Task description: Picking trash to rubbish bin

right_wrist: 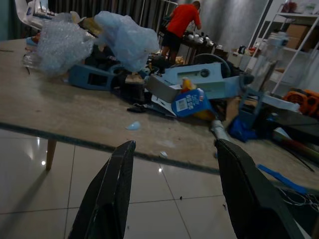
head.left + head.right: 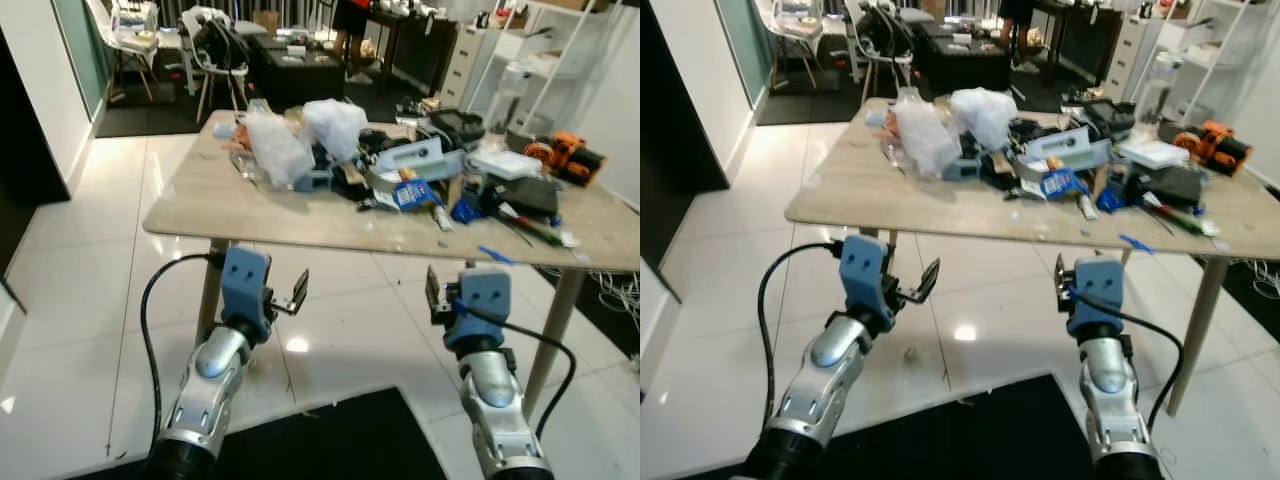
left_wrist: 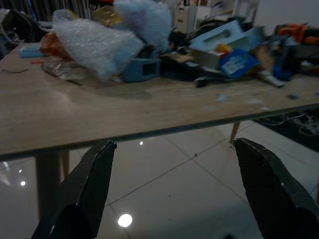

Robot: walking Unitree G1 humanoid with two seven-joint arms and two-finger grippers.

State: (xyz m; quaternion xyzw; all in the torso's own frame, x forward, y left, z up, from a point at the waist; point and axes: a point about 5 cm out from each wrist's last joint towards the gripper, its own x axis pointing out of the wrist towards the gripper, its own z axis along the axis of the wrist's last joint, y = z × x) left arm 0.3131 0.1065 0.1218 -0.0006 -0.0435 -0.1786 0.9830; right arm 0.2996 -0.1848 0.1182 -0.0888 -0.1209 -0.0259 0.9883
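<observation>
Both grippers are raised in front of you, short of the near edge of the pale wood-topped table (image 2: pixel 260 215), and neither holds anything. Your left gripper (image 3: pixel 174 194) has its two black fingers spread wide; your right gripper (image 1: pixel 174 196) is also parted, somewhat less.

Trash sits well ahead on the tabletop, in a heap towards the far side: a crumpled clear bubble-wrap bundle (image 2: pixel 275 148), a white crinkled plastic bag (image 2: pixel 335 125) just beside it, and a blue printed snack wrapper (image 2: pixel 412 192) near the middle. Smaller scraps near the front edge are too blurred to name, possibly paper bits. No rubbish bin is identifiable.

Risks from here:
- Table edge lies between fingers and heap; lowering too early on the way forward could strike it.
- Trash lies mixed with non-trash: a grey-blue plastic device (image 2: pixel 425 157) and an orange power tool (image 2: pixel 565 155). A loose grab could drag these.
- Bubble wrap is light and springy; it may slip from a shallow pinch.
</observation>
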